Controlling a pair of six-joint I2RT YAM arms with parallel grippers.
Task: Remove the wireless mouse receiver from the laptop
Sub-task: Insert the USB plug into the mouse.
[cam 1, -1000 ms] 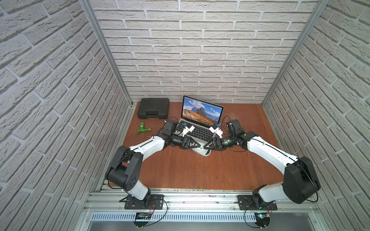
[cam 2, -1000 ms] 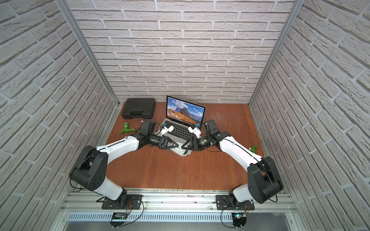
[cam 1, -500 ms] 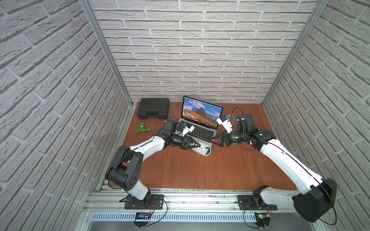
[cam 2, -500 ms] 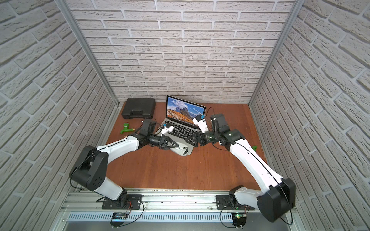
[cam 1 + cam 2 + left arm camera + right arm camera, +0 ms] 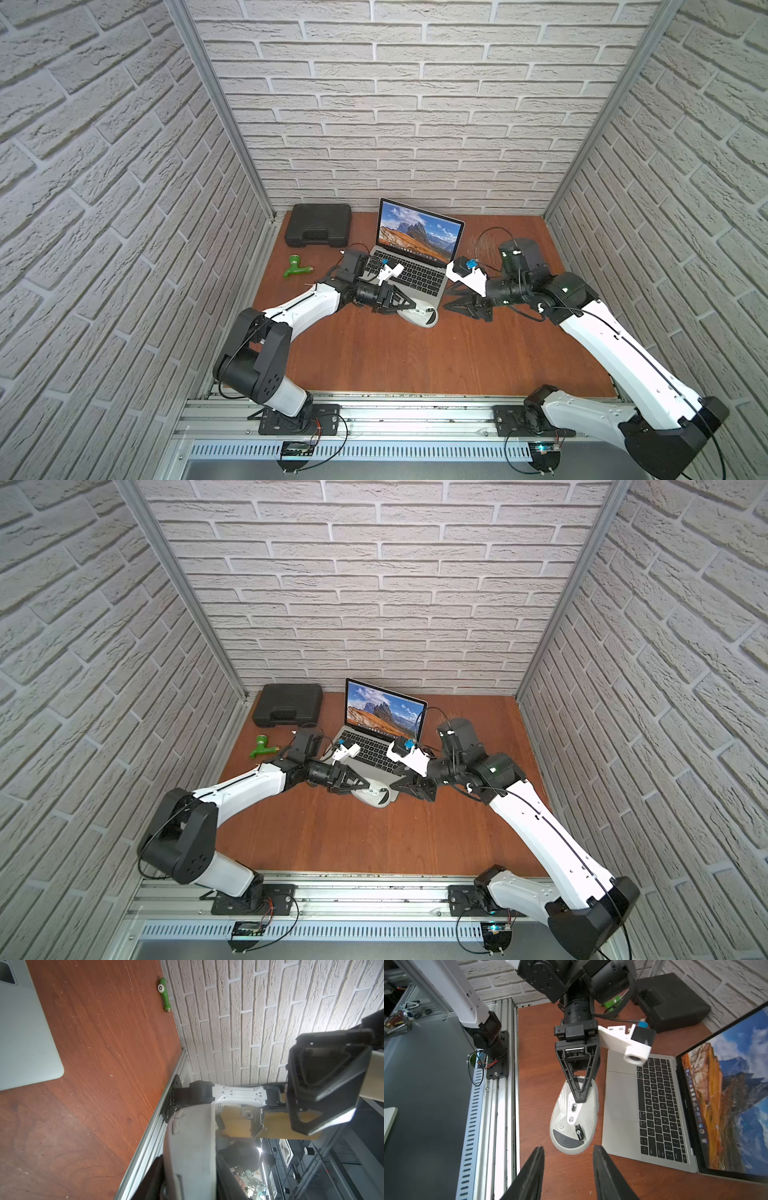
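Right wrist view: tiny black stub-like wireless mouse receiver (image 5: 579, 1132) lies straight ahead of my spread right jaws

It rests loose on the upturned grey-white oval mouse (image 5: 585, 1118), just beside the slim silver-grey laptop (image 5: 660, 1105), unplugged. Its long axis points nearly end-on at my right jaws, which are empty and high over the red-brown wooden counter (image 5: 542, 1064). My left jaws clench the mouse's far end. In both top views my right arm (image 5: 615, 345), the nearer, reaches in at a downward slant.

Robotics lab cell: faux-brick panels (image 5: 415, 124), aluminium mounting rail (image 5: 415, 415), wooden tabletop (image 5: 415, 361), cluttered bench (image 5: 402, 1016) beyond.
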